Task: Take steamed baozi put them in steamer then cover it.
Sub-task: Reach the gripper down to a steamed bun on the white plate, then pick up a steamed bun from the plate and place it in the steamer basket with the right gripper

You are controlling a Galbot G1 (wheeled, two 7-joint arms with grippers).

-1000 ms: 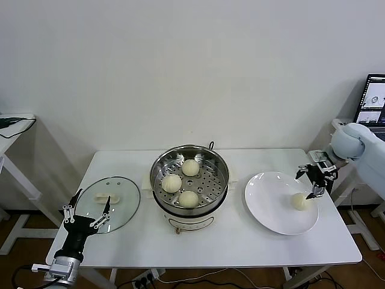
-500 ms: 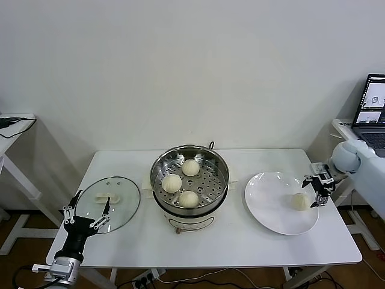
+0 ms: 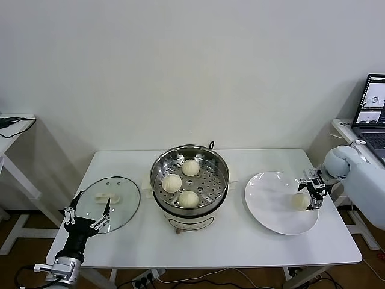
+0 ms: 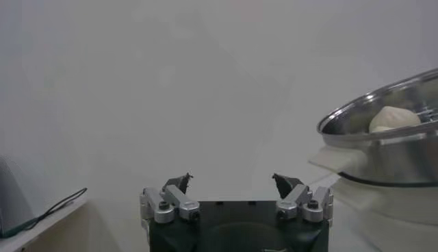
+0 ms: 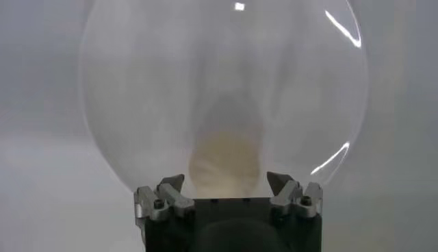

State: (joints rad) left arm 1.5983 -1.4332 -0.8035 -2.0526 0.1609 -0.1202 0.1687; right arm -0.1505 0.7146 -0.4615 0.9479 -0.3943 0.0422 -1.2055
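Reaching for the last baozi (image 3: pixel 299 201) on the plate (image 3: pixel 267 205), keep your right gripper (image 3: pixel 311 194) open, centre the bun between the fingers, then close gently. Your left gripper (image 3: pixel 87 215), also open, waits beside the cover (image 3: pixel 123 208); the steamer (image 3: pixel 212 198) holds three.
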